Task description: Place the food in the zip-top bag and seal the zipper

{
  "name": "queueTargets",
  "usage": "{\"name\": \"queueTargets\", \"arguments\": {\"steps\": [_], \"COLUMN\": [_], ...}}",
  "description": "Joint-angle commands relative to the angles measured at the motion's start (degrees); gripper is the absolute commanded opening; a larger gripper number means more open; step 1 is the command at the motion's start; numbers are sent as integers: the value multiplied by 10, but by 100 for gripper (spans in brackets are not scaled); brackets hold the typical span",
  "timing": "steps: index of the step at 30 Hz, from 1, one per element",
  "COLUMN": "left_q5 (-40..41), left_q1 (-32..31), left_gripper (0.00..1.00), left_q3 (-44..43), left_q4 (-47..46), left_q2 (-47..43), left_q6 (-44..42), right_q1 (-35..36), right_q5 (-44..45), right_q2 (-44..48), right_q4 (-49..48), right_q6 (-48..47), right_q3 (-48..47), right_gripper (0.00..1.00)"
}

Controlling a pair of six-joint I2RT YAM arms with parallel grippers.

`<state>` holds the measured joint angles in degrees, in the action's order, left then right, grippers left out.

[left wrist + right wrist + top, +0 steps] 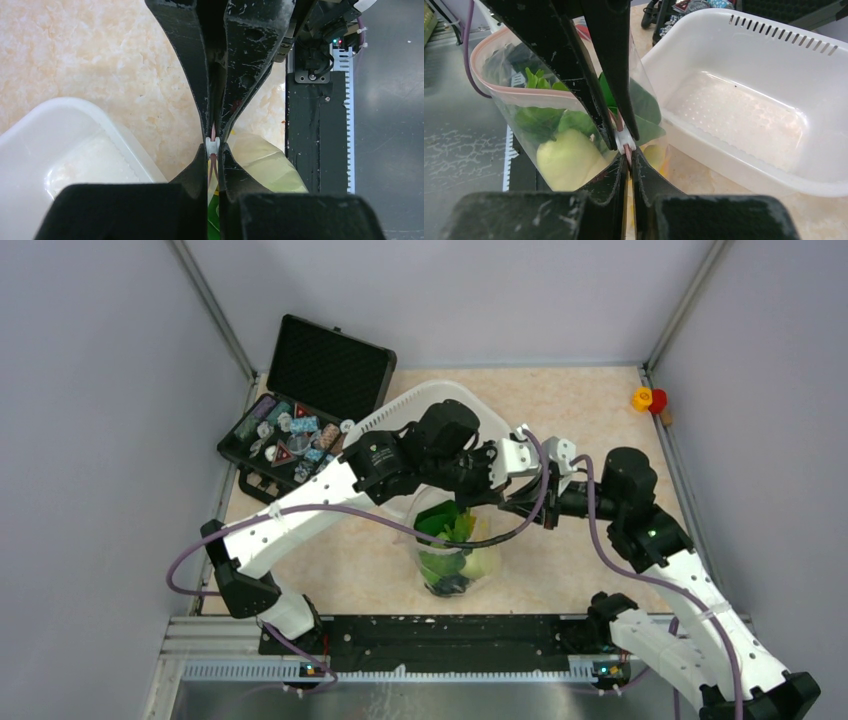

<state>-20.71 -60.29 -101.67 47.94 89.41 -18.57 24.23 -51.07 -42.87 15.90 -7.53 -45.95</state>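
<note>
The zip-top bag point(455, 550) stands at the table's middle front, holding the food: green bok choy leaves point(544, 120), a pale yellow piece point(566, 160) and dark grapes point(450, 583). The zipper's pinkish-red strip point(499, 40) curves open on one side of the mouth. My left gripper point(213, 151) is shut on the zipper at its white slider tab point(212, 145). My right gripper point(629, 157) is shut on the strip right beside that slider point(625, 140), tip to tip with the left fingers point(616, 90). In the top view both grippers meet above the bag's mouth point(505, 490).
The white translucent tub point(420, 405) lies just behind the bag, empty; it also shows in the right wrist view point(749, 100) and the left wrist view point(60, 150). An open black case point(300, 420) of trinkets sits back left. A red-yellow object point(648, 398) lies back right.
</note>
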Motion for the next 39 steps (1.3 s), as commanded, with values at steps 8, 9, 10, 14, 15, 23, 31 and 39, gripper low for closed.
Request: {"name": "queueTargets", "arguments": {"steps": [8, 9, 10, 14, 15, 23, 31, 39], "left_q5": [6, 12, 16, 25, 28, 32, 42, 48], "left_q1": [-2, -1, -1, -1, -1, -1, -1, -1], "left_gripper": [0, 0, 0, 0, 0, 0, 0, 0], "left_q3": [-11, -7, -3, 11, 13, 15, 22, 36], "left_q4": [2, 3, 3, 2, 5, 16, 26, 23], "left_q2": [-7, -10, -14, -29, -33, -41, -50, -69], "left_q6": [-2, -3, -4, -7, -9, -16, -18, -13], "right_q1": [5, 5, 5, 5, 5, 5, 5, 5], "right_q5": [0, 1, 1, -8, -10, -12, -1, 2], "right_q2": [0, 1, 1, 10, 15, 26, 32, 34], "right_q4": [-29, -29, -27, -26, -30, -28, -18, -21], "right_q6": [-2, -2, -2, 0, 2, 8, 5, 8], "right_q3": [-27, -25, -23, -15, -11, -4, -5, -2], "right_gripper": [0, 0, 0, 0, 0, 0, 0, 0]}}
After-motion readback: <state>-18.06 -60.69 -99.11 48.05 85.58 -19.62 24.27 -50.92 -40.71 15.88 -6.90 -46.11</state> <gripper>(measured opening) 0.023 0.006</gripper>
